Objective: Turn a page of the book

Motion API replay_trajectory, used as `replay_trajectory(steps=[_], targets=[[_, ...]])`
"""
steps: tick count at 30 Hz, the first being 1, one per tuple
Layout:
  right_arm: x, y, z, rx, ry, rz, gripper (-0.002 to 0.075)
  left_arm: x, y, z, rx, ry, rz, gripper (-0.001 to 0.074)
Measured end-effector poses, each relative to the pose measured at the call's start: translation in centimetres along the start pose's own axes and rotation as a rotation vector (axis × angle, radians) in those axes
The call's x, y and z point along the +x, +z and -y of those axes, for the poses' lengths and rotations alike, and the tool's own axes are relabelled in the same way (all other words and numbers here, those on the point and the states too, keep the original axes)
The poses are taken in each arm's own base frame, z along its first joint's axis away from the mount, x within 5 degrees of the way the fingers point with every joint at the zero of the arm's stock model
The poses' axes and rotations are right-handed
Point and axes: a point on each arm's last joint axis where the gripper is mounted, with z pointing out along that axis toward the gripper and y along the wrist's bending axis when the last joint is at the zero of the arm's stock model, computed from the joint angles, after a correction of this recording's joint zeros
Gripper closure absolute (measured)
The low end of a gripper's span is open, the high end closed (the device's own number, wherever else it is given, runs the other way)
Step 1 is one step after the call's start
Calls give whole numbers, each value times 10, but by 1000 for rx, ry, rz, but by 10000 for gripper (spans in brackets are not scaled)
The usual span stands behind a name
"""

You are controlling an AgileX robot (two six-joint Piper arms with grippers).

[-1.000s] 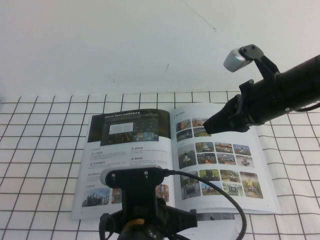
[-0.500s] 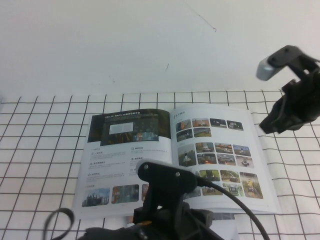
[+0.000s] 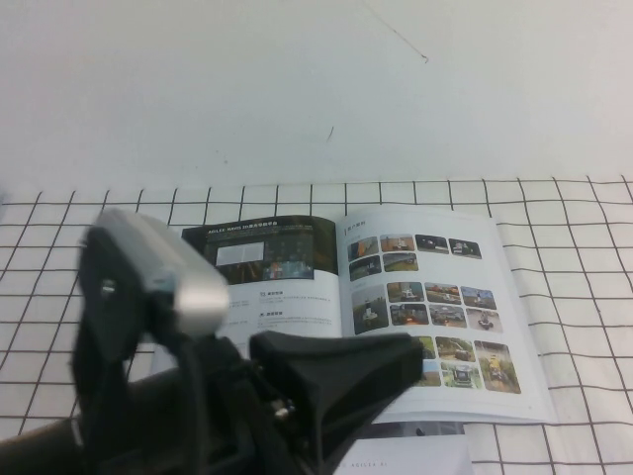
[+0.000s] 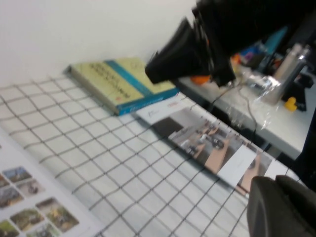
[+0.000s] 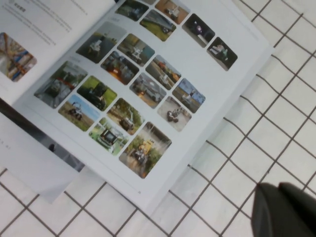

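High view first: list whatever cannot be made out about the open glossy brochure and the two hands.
- High view: the blurred left hand, close to the camera, hides the lower left of the thin glossy white brochure.
- High view: the right hand is out of frame; the right wrist view shows only its dark corner, above the grid table beside the photo-printed white page.
- All views: the printed text is too small to read.

No print on the book (image 3: 346,307) or elsewhere can be read.
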Motion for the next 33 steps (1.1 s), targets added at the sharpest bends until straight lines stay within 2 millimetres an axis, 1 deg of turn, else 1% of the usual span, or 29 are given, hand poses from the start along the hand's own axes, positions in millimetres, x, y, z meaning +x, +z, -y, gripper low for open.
replay_trajectory(steps=[3,4,7,10,13,16,18,21,33], targets=[[27,-13,-18,36,1,44,726,-9,-14,3,23,53,52,737],[36,-19,-24,54,-3,71,726,-10,-17,3,26,73,60,737],[68,-29,-43,112,-6,148,726,-11,-19,3,24,141,70,737],[99,-33,-60,165,-12,220,726,-12,-20,1,-5,201,78,737],[129,-32,-74,211,-18,284,726,-14,-20,-3,-53,232,89,737],[150,-29,-84,240,-23,329,726,-15,-21,-8,-107,241,98,737],[159,-28,-89,252,-23,352,726,-16,-21,-11,-136,242,102,737],[167,-27,-93,254,-20,369,726,-17,-22,-13,-161,243,106,737],[172,-26,-98,225,-19,342,726,-17,-22,-15,-189,240,110,737]])
